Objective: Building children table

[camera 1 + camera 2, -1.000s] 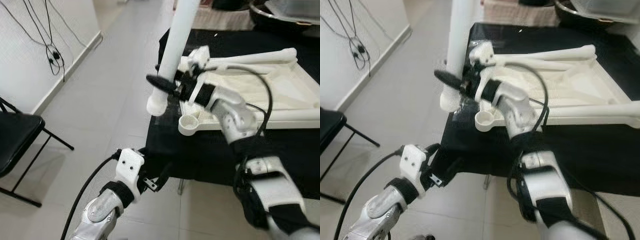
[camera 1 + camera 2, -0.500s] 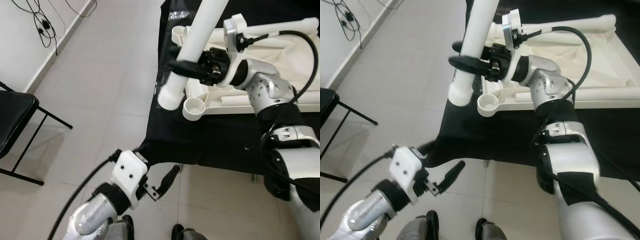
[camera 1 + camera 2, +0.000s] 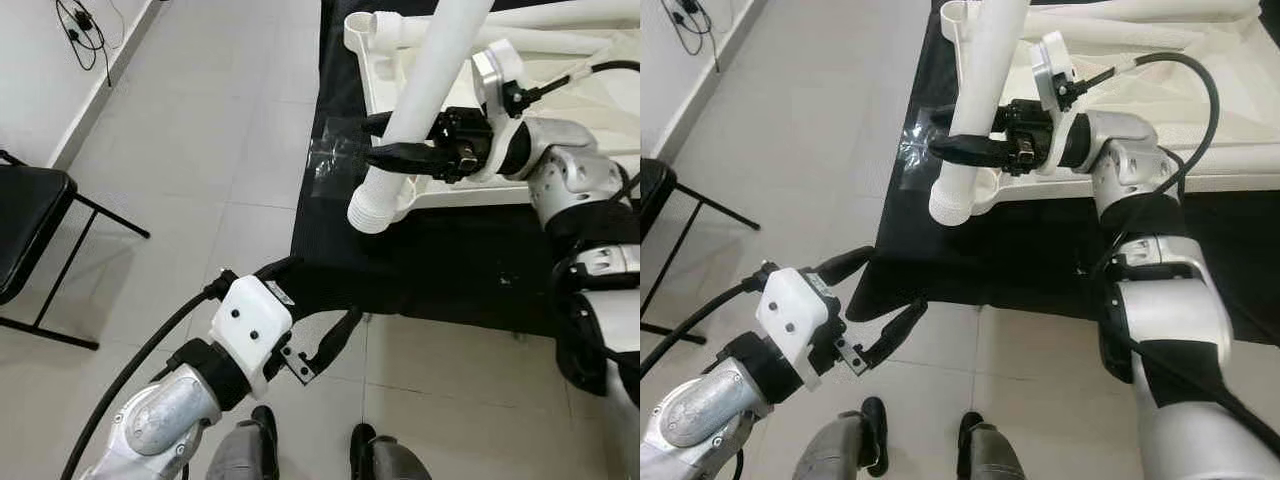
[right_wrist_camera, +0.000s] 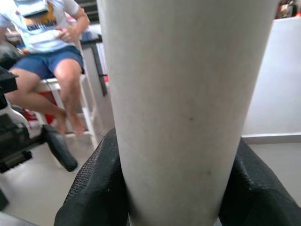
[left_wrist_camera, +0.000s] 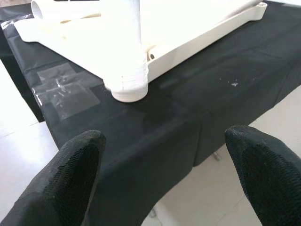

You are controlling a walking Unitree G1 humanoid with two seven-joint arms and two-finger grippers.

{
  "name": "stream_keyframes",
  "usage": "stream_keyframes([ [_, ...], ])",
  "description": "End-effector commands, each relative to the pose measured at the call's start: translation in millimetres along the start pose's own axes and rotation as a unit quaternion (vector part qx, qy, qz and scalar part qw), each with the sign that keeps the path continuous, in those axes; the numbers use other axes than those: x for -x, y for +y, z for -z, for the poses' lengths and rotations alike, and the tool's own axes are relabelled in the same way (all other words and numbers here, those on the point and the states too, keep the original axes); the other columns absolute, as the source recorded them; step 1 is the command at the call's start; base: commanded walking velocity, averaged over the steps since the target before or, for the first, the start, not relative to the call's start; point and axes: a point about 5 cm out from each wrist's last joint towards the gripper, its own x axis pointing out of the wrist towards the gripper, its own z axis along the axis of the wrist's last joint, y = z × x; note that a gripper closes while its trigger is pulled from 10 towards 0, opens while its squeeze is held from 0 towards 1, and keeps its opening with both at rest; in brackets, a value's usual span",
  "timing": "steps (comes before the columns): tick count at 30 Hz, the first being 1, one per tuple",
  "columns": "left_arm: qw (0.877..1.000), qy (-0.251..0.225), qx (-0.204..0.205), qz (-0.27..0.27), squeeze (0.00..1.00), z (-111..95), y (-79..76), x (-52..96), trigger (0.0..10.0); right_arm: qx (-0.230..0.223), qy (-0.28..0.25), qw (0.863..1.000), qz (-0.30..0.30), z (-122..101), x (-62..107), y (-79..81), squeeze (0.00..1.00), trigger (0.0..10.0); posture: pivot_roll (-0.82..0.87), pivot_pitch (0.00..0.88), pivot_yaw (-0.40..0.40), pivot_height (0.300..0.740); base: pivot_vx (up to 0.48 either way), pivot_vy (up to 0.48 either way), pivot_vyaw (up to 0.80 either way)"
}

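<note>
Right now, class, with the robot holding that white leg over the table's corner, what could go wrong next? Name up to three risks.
1. The right gripper clamps the white leg low down, so the long part above might tip or twist.
2. The leg's ribbed end hangs by the corner socket of the white frame; lowered off-centre, it might jam or push the frame.
3. The frame lies near the edge of the black cloth; a push might slide it off.

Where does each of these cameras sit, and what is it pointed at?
Left and right eye views: on the head, looking down at both arms, the black table and floor.
Left wrist view: along the open left gripper at the table corner and white frame.
Right wrist view: the right gripper clamping the white table leg; a seated person behind.
Shared: that leg appears in all views.
</note>
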Motion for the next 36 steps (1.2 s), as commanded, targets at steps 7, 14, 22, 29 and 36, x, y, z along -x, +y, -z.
stream_keyframes([
  [7,1.0,0.01,0.004,0.014,0.0,-4,-3.6,2.5,10.0,0.057,-0.043,0.997,0.006,-35,8.1,-4.1,0.0,10.0,0.21,0.387,-0.01,0.74,0.0,0.0,0.0],
  [14,1.0,-0.01,-0.006,0.007,0.0,-18,3.4,-3.7,10.0,0.041,0.019,0.999,-0.019,-12,-6.5,-1.8,0.0,10.0,0.21,0.393,-0.013,0.74,0.0,0.0,0.0],
  [22,1.0,-0.014,-0.01,-0.005,0.0,-23,3.6,-1.9,10.0,0.037,0.05,0.998,-0.021,5,-12.2,-1.7,0.0,10.0,0.22,0.398,-0.022,0.74,0.0,0.0,0.0],
  [29,1.0,-0.003,-0.004,-0.007,0.0,-21,-1.2,2.0,10.0,0.04,0.064,0.997,-0.026,7,-15.4,-2.3,0.0,10.0,0.21,0.4,-0.032,0.74,0.0,0.0,0.0],
  [36,1.0,0.003,0.0,-0.005,0.0,-21,-3.9,2.9,10.0,0.046,0.076,0.996,-0.009,6,-11.2,-5.3,0.0,10.0,0.21,0.407,-0.035,0.74,0.0,0.0,0.0],
])
